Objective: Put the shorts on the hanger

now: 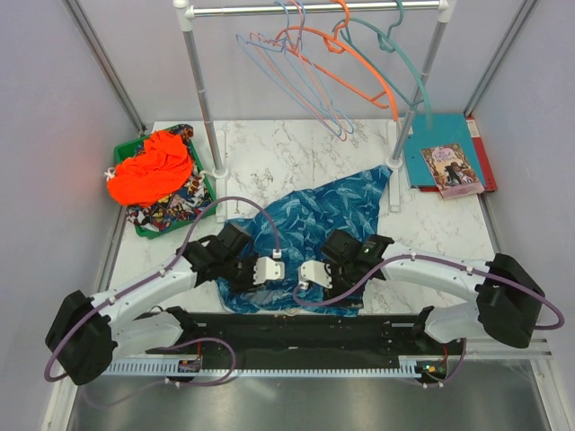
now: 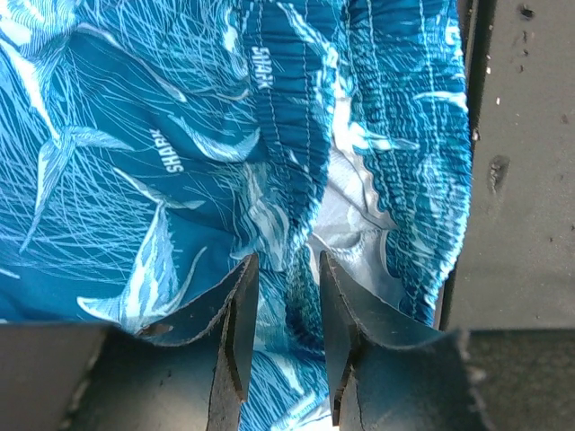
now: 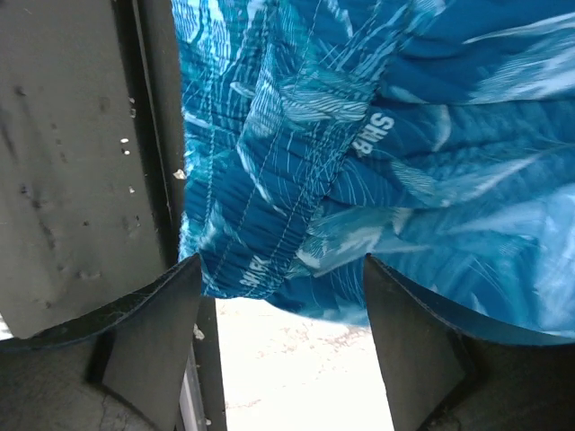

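The teal-blue shorts [image 1: 310,220] with a pale shark print lie spread on the marble table, from the near edge toward the right rack post. My left gripper [image 1: 267,269] sits over their near left edge; in the left wrist view its jaws [image 2: 286,265] stand narrow, part open over a fold of the elastic waistband [image 2: 305,180]. My right gripper [image 1: 314,273] is just right of it, open wide [image 3: 281,269] over bare table, with the shorts' edge [image 3: 296,180] just past its fingertips. The pale blue hanger [image 1: 260,56] hangs on the rail at the back.
A thin pink hanger, an orange hanger [image 1: 346,54] and a teal hanger [image 1: 409,72] share the rail. Rack posts [image 1: 202,99] [image 1: 415,94] stand on the table. A green basket [image 1: 135,220] with an orange garment [image 1: 153,169] is at the left. Books [image 1: 449,162] lie at the right. A black mat [image 1: 305,328] runs along the near edge.
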`<state>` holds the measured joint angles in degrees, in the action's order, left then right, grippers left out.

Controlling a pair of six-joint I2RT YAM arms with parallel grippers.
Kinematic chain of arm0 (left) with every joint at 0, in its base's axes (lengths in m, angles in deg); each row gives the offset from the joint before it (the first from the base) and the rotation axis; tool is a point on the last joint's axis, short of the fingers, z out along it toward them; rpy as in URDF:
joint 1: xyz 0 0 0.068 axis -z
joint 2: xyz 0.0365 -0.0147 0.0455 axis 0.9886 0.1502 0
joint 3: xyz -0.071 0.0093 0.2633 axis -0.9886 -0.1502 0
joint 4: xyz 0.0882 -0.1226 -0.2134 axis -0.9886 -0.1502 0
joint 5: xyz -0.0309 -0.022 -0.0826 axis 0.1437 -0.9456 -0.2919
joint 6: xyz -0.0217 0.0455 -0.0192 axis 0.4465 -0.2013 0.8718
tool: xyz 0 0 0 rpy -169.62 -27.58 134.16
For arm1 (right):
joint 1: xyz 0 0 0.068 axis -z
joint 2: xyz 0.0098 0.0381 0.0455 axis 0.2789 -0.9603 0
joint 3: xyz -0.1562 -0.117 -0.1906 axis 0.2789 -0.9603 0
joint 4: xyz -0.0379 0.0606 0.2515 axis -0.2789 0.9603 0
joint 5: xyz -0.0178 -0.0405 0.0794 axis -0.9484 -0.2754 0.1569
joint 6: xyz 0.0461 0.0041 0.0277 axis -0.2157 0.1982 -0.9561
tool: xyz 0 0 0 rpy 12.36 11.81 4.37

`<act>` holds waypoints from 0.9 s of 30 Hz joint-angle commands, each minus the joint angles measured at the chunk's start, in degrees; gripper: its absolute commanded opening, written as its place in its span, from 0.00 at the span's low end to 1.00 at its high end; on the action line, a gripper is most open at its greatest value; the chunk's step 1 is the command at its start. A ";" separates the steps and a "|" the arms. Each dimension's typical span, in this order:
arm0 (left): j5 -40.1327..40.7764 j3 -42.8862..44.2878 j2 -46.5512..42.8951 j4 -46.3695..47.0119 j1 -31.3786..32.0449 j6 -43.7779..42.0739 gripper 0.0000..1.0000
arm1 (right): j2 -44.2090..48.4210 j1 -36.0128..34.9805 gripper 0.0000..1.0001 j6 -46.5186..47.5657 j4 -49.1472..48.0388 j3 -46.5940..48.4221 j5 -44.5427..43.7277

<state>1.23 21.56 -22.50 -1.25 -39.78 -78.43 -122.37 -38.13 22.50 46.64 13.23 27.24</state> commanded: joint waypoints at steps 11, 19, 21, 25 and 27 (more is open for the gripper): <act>3.18 -3.10 1.50 8.46 -2.29 -0.44 0.05 | -8.91 4.91 0.00 -5.19 -14.68 -2.08 -11.06; 1.79 6.82 3.28 18.32 -11.17 1.58 0.02 | -9.28 20.30 0.00 -6.24 -8.28 11.53 -0.71; -0.14 7.97 0.39 17.62 -11.08 0.35 0.02 | -6.21 20.40 0.00 -6.77 -4.69 13.13 3.95; -0.42 7.98 -0.60 17.09 -10.82 -1.66 0.02 | -4.87 20.31 0.00 -7.91 -3.44 13.76 7.48; 1.50 7.02 1.15 17.52 -10.56 -2.37 0.02 | -7.93 20.40 0.00 -7.91 -4.48 13.84 6.35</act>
<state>2.76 28.40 -22.83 14.44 -50.73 -78.43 -128.04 -17.59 15.88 39.97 25.67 29.86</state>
